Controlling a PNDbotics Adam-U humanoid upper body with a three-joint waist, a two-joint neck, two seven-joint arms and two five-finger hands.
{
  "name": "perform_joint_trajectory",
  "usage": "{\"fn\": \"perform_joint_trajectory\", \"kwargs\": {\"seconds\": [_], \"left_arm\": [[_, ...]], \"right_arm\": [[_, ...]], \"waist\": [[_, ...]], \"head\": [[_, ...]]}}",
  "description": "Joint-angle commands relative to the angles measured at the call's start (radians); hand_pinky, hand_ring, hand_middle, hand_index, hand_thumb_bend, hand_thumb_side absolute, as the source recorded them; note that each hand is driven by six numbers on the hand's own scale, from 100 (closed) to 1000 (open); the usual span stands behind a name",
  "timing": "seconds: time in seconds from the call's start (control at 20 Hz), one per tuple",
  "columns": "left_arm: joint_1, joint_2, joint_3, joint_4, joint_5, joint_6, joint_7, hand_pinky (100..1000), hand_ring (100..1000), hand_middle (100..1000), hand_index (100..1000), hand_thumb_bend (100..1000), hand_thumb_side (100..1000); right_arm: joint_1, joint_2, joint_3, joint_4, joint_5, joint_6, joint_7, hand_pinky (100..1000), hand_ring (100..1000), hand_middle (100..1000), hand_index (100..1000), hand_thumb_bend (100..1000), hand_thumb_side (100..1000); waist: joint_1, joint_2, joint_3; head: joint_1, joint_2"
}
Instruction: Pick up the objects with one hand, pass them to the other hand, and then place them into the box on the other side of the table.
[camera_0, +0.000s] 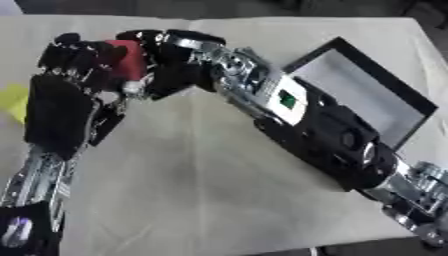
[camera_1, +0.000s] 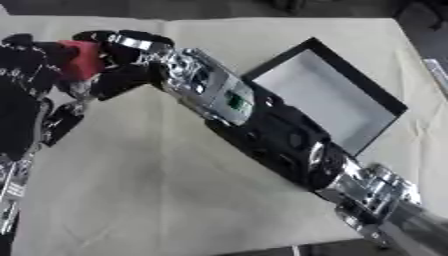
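Observation:
A red block (camera_0: 131, 60) is held above the table's left part, between my two hands. My left hand (camera_0: 57, 107) comes up from the lower left, and its fingers (camera_0: 77, 59) curl against the block's left side. My right hand (camera_0: 175, 57) reaches across from the right, with fingers over the block's top and the thumb below it. The box (camera_1: 324, 95), a flat black-rimmed tray with a grey floor, lies on the right side of the table with nothing in it.
A yellow object (camera_0: 12, 100) shows at the left edge, partly cut off. My right forearm (camera_0: 324, 130) stretches diagonally over the middle of the beige table (camera_0: 201, 190), just left of the box.

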Motion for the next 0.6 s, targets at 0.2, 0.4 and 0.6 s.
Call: {"fn": "perform_joint_trajectory", "kwargs": {"seconds": [0.2, 0.4, 0.6], "left_arm": [[-0.019, -0.007, -0.005, -0.011, -0.005, -0.008, 0.002, 739, 609, 548, 618, 455, 100], [-0.018, -0.008, -0.004, -0.011, -0.008, 0.004, -0.001, 743, 624, 569, 647, 506, 100], [-0.017, -0.008, -0.004, -0.013, -0.004, 0.008, 0.001, 760, 682, 644, 759, 646, 100]], "right_arm": [[-0.014, -0.013, -0.006, -0.02, -0.127, -0.006, -0.071, 967, 836, 564, 824, 100, 129], [-0.014, -0.017, -0.003, -0.027, -0.159, -0.012, -0.076, 959, 790, 478, 773, 101, 100], [-0.012, -0.018, -0.005, -0.031, -0.169, -0.018, -0.065, 956, 769, 446, 759, 141, 100]], "waist": [[0.005, -0.016, 0.0], [0.005, -0.016, -0.001], [0.005, -0.016, -0.001]], "head": [[-0.001, 0.002], [-0.006, 0.006], [-0.01, 0.008]]}}
